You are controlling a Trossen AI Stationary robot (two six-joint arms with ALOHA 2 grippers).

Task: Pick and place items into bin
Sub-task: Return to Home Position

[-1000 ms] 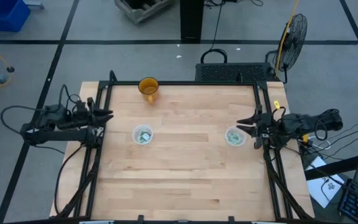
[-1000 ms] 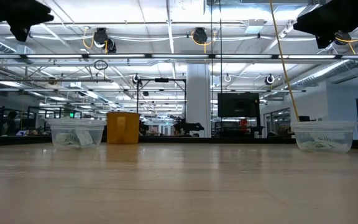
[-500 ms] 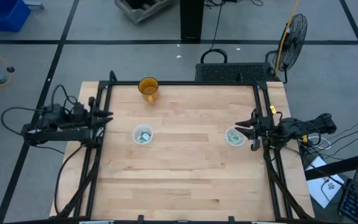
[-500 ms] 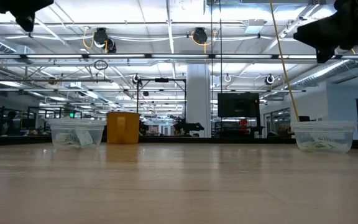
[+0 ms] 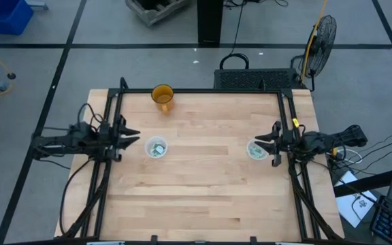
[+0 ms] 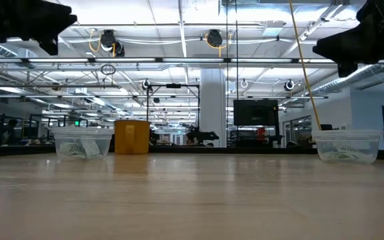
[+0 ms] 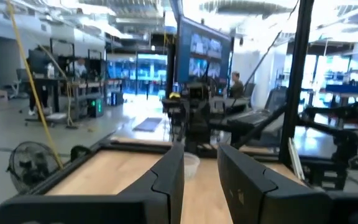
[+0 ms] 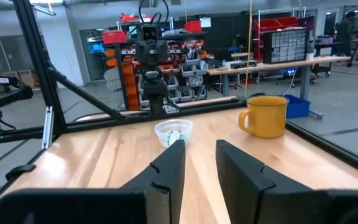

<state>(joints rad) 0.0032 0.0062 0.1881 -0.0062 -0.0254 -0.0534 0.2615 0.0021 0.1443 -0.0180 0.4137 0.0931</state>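
Observation:
Two small clear cups stand on their bases on the wooden table, each with pale green-and-white wrapped pieces inside: the left cup (image 5: 156, 148) (image 6: 82, 142) (image 8: 174, 132) and the right cup (image 5: 256, 150) (image 6: 347, 145) (image 7: 191, 163). My left gripper (image 5: 135, 139) (image 7: 201, 153) hovers open, high above the table, just left of the left cup. My right gripper (image 5: 265, 144) (image 8: 199, 146) hovers open, also high, at the right cup's right side. I see no loose pieces on the tabletop.
An orange mug (image 5: 162, 96) (image 6: 132, 137) (image 8: 266, 115) stands near the table's far edge, behind the left cup. Black frame rails (image 5: 112, 116) run along the left and right table edges. Bare wood lies between the cups and toward the near edge.
My left gripper has moved toward the table's right and a little toward the near edge, closing on the left cup, and has come lower. My right gripper has sunk slightly beside the right cup. Cups and mug have not moved.

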